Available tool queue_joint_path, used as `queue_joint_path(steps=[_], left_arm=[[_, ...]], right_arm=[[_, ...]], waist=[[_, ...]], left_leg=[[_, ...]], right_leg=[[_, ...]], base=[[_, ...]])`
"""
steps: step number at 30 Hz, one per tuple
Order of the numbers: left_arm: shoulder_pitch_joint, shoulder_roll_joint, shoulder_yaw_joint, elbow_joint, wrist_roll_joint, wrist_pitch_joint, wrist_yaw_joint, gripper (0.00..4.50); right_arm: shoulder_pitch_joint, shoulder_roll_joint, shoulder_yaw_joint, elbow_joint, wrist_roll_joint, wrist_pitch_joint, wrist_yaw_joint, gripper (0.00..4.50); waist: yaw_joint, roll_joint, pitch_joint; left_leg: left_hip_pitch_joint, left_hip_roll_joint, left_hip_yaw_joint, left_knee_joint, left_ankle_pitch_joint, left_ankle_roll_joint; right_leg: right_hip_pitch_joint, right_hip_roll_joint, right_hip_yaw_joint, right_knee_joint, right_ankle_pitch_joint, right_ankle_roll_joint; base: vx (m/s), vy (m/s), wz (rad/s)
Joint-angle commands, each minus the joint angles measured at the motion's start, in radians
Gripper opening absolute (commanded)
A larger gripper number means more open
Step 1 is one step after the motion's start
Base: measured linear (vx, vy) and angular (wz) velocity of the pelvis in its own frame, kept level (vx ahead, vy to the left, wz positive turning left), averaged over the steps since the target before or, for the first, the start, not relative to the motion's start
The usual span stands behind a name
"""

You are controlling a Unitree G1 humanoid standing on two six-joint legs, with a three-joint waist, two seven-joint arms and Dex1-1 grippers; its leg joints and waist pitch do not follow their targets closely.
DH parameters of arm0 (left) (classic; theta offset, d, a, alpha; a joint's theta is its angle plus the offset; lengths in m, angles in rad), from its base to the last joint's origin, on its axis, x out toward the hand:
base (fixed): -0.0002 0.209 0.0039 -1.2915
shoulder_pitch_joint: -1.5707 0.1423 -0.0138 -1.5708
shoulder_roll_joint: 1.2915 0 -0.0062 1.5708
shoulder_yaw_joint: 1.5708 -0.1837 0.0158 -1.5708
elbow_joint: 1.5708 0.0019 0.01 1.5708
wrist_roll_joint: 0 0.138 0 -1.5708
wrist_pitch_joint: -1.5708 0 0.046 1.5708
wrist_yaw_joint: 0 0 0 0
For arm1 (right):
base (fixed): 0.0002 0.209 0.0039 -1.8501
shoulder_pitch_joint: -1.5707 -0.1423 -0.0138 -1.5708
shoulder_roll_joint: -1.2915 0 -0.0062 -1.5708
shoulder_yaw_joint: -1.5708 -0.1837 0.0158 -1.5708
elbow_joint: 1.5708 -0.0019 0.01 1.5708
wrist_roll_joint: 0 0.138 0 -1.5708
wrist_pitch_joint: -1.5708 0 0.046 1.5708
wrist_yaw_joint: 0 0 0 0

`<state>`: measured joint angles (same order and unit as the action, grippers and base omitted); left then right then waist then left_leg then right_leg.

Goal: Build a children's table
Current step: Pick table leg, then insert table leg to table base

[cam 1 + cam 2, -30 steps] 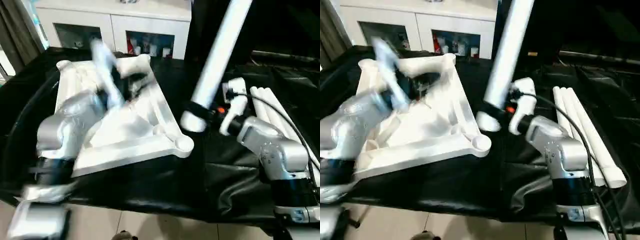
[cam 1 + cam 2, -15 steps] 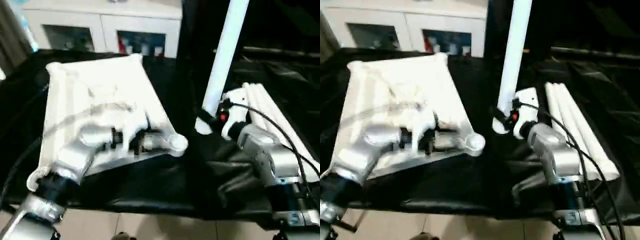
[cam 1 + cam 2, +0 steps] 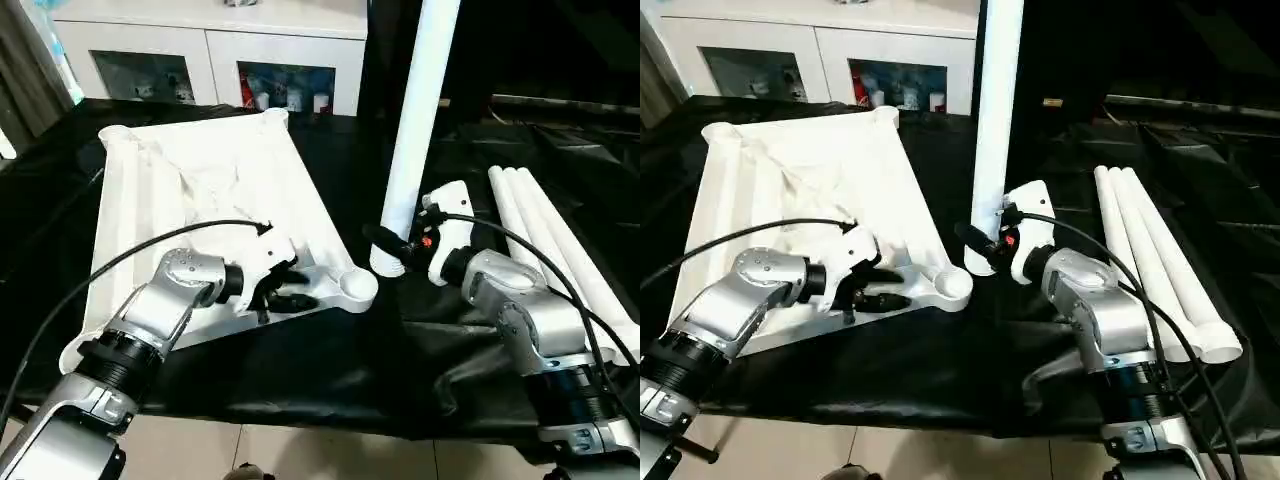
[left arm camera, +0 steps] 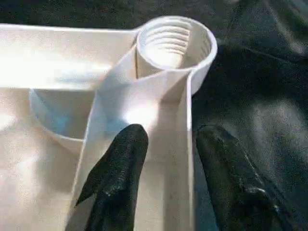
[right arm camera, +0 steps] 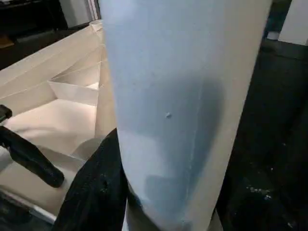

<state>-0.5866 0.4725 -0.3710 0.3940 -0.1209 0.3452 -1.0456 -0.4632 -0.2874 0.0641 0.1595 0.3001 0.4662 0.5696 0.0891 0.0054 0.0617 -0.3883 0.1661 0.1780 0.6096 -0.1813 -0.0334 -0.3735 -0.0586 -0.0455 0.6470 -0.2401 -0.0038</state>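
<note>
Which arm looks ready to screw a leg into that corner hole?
Probably the right. Its claw already holds a leg upright beside the threaded corner socket, while the left claw straddles the tabletop rib by that socket.

A work table point(image 3: 330, 370) draped in black cloth carries everything, the cloth creased and bunched toward 5 o'clock. On it, from the centre out to 10 o'clock, the white plastic tabletop point(image 3: 200, 180) lies underside up, ribs showing, its threaded corner socket point(image 3: 355, 287) at the middle of the table. At 3 o'clock three white tube legs point(image 3: 1155, 265) lie side by side, touching one another, running from the far side toward the near right edge. Beyond the table's front edge at 6 o'clock is pale tiled floor point(image 3: 300, 455).
</note>
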Motion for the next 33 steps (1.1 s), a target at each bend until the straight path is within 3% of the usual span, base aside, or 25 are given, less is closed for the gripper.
queue_joint_path(steps=[1,4,7,15,19,21,32,33], left_arm=[[0.004,0.012,0.000,-0.033,-0.001,0.022,-0.019,1.72],[0.018,0.022,-0.004,-0.065,-0.003,0.049,-0.029,1.33],[0.022,0.021,-0.005,-0.068,0.012,0.058,-0.010,1.25],[0.032,0.021,-0.013,-0.084,0.034,0.080,-0.003,0.47],[0.039,0.017,-0.022,-0.085,0.054,0.081,0.008,0.37],[0.041,0.016,-0.028,-0.083,0.066,0.074,0.010,0.04],[0.052,0.012,-0.059,-0.091,0.101,0.070,0.003,0.00],[0.053,0.007,-0.058,-0.089,0.100,0.073,0.003,0.00]], right_arm=[[-0.006,-0.007,-0.009,-0.008,0.005,0.000,0.007,1.93],[-0.014,-0.005,-0.006,-0.001,0.000,-0.003,0.011,1.93],[-0.017,-0.004,-0.007,0.000,0.005,0.004,0.016,1.93],[-0.024,0.003,-0.006,-0.006,0.014,0.027,0.026,1.93],[-0.035,0.008,-0.007,-0.014,0.042,0.059,0.051,1.93],[-0.037,0.007,-0.007,-0.018,0.058,0.079,0.068,1.93],[-0.064,0.005,0.020,0.031,0.043,0.093,0.105,1.93],[-0.077,0.012,0.020,0.052,0.038,0.083,0.106,1.93]], waist=[[0.001,0.009,-0.075],[0.001,0.005,-0.074],[0.001,0.002,-0.074],[0.002,0.001,-0.073],[0.001,-0.003,-0.072],[0.001,-0.003,-0.071],[-0.001,-0.005,-0.071],[-0.001,-0.009,-0.071]], left_leg=[[0.026,0.065,-0.025,-0.071,-0.107,-0.008],[0.026,0.066,-0.025,-0.071,-0.105,-0.005],[0.026,0.064,-0.023,-0.071,-0.102,-0.001],[0.025,0.065,-0.024,-0.071,-0.095,0.005],[0.025,0.065,-0.023,-0.072,-0.099,0.012],[0.024,0.065,-0.023,-0.072,-0.101,0.010],[0.025,0.065,-0.022,-0.073,-0.101,0.002],[0.025,0.065,-0.021,-0.072,-0.101,0.002]], right_leg=[[0.042,-0.093,0.050,-0.065,0.078,-0.265],[0.041,-0.092,0.049,-0.064,0.067,-0.266],[0.041,-0.093,0.050,-0.067,0.058,-0.262],[0.040,-0.094,0.050,-0.068,0.048,-0.258],[0.039,-0.093,0.050,-0.070,0.030,-0.255],[0.040,-0.093,0.051,-0.070,0.021,-0.253],[0.035,-0.093,0.050,-0.072,-0.008,-0.248],[0.035,-0.093,0.051,-0.073,-0.007,-0.247]], base=[[0.000,0.000,0.00],[0.000,0.000,0.00],[0.000,0.000,0.00],[0.000,0.000,0.00],[0.000,0.000,0.00],[0.000,0.000,0.00],[0.000,0.000,0.00],[0.000,0.000,0.00]])
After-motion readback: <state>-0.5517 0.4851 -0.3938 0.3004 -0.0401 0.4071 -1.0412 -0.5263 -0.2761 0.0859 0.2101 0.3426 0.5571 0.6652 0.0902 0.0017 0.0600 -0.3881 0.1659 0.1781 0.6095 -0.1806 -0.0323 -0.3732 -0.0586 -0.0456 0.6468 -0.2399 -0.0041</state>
